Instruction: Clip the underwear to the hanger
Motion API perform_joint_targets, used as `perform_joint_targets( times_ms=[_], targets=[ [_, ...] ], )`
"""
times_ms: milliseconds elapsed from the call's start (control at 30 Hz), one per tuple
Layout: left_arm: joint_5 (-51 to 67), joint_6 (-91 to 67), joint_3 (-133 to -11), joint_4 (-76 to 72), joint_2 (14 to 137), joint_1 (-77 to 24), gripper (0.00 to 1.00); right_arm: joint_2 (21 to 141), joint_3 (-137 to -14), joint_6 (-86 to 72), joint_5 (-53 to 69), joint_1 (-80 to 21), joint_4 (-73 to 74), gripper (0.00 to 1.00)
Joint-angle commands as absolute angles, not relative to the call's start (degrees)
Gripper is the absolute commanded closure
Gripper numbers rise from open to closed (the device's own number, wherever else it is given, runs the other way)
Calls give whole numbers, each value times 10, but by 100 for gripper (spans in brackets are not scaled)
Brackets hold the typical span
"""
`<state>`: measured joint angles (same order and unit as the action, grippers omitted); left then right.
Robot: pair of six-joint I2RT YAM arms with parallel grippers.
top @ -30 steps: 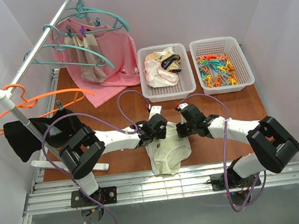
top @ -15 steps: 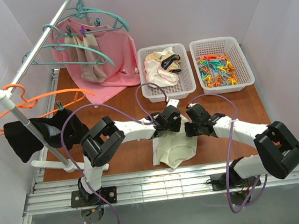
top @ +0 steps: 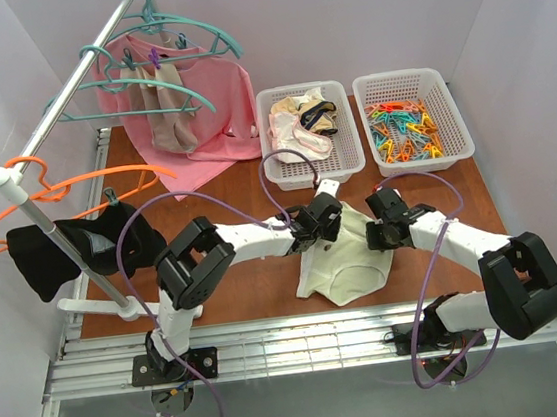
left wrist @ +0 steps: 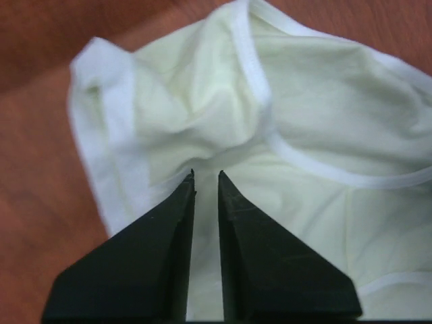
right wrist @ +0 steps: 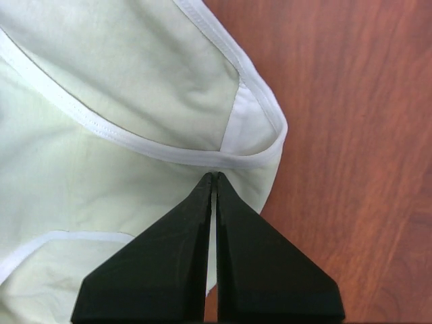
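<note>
A: State of left claw [left wrist: 206, 175]?
B: Nearly clenched, thin slit, nothing in it. The underwear [top: 351, 269] bunches just ahead of its tips.
A: And right claw [right wrist: 212, 174]?
B: Clenched on the underwear's white hem. Fabric lies on the surface [top: 257, 283] between both claws.

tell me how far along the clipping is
Done: the underwear lies on the table between the arms. In hand: the right gripper is shut on its right corner; the left gripper, nearly shut, sits at the left corner, grip unclear. Left: no clip is on it, and the hanger hangs on the rail, well apart.
</note>
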<state>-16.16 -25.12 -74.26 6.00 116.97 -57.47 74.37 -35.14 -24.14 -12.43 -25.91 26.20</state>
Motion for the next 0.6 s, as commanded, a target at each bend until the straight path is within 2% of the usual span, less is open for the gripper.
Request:
perform_joint_targets(
  times_ms=[0, 67, 100, 433, 567],
  targets=[
    [-228, -253, -730, 72, 1077, -565, 82, 750, -374, -216, -146, -243, 288, 99],
    [-236, -268, -727, 78, 1064, -546, 71, 748, -381, -204, -145, -237, 283, 99],
    [-233, -290, -727, 89, 1064, -538, 70, 745, -387, -200, -143, -238, 280, 99],
    [-154, -296, -798, 96, 1127, -514, 70, 728, -423, -156, -96, -237, 262, 99],
    [-159, -295, -802, 97, 1127, -516, 70, 706, -453, -140, -75, -236, 263, 99]
  ],
)
